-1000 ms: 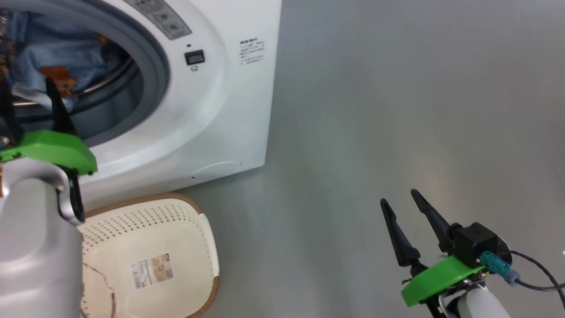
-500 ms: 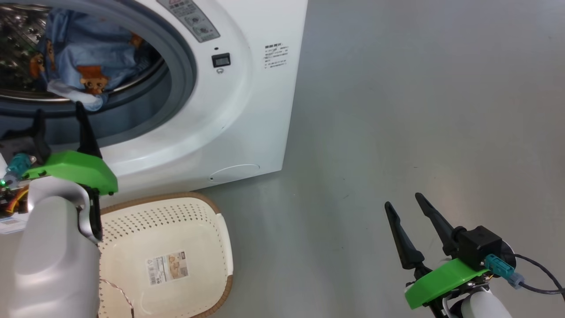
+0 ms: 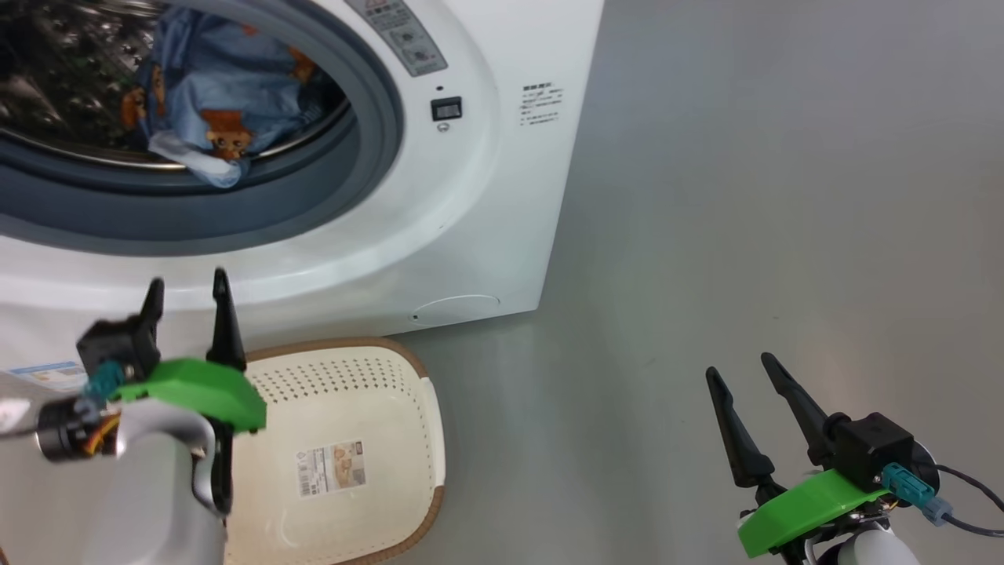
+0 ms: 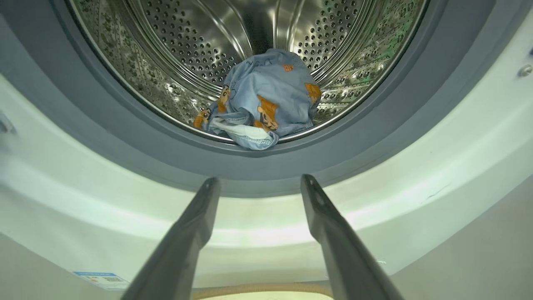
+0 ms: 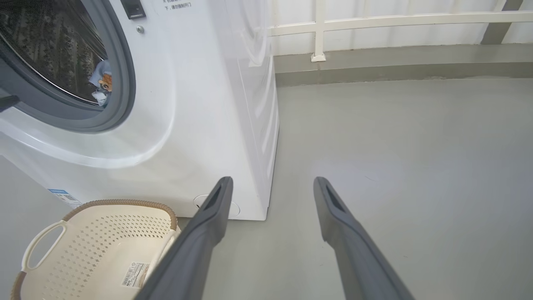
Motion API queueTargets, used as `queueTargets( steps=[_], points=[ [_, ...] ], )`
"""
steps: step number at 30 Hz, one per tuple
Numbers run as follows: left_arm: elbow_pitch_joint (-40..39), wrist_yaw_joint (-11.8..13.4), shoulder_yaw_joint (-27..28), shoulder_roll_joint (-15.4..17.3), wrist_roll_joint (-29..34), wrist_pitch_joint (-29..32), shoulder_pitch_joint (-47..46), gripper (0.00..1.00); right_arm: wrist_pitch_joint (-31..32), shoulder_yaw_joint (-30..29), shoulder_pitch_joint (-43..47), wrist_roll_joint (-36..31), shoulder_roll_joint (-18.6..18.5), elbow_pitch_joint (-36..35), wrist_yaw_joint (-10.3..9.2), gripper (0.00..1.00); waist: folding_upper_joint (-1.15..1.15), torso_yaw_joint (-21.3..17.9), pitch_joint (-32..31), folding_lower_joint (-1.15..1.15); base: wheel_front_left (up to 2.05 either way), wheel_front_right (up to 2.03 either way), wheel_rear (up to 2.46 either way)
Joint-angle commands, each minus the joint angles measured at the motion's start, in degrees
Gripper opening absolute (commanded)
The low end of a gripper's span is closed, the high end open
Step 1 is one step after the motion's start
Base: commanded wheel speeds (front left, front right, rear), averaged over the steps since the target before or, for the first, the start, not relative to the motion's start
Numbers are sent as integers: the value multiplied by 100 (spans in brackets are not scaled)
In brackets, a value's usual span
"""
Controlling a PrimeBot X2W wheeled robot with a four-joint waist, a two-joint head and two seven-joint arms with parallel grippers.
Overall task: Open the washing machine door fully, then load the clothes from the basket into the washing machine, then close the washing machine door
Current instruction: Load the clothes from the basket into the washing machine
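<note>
The washing machine (image 3: 486, 188) stands with its round mouth uncovered; its door is out of view. The clothes (image 3: 212, 102), light blue with orange-brown animals, lie bunched at the front lip of the steel drum (image 4: 187, 50), one fold drooping onto the grey gasket (image 4: 333, 150). On the floor before the machine sits the cream basket (image 3: 361, 392), its perforated side and label sticker showing. My left gripper (image 3: 187, 281) is open, below the mouth and above the basket's far rim, fingers pointing at the clothes (image 4: 266, 91). My right gripper (image 3: 739, 365) is open over bare floor to the right.
Grey floor (image 3: 784, 196) stretches to the right of the machine. A white railing (image 5: 374, 18) and a low kerb run along the far side. A round cap (image 3: 459, 308) sits low on the machine's front, with a blue label (image 3: 47, 375) at its lower left.
The head camera has swung, shifting the whole picture right. Against the machine, my left gripper has drawn back and down from the drum mouth to just above the basket. The right gripper holds still.
</note>
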Motion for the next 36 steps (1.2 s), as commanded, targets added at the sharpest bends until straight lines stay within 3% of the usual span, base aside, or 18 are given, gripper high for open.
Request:
queueTargets(
  steps=[1, 9, 22, 36],
  points=[
    [-251, -46, 117, 138, -64, -30, 258, 100, -69, 111, 32, -6, -64, -148, 9, 100, 0, 84, -36, 0, 0, 0, 0],
    [-1284, -31, 128, 72, -272, 21, 1179, 100, -69, 104, 68, -24, -130, -191, 9, 100, 0, 258, -52, 0, 0, 0, 0],
    [-3244, 181, -49, 13, -421, 675, 2584, 100, -69, 80, 27, -44, -178, -243, 9, 100, 0, 390, 74, 0, 0, 0, 0],
    [-4285, 334, -130, 57, -463, 1119, 3039, 100, -69, 50, -38, -66, -189, -245, 9, 100, 0, 436, 166, 0, 0, 0, 0]
  ],
)
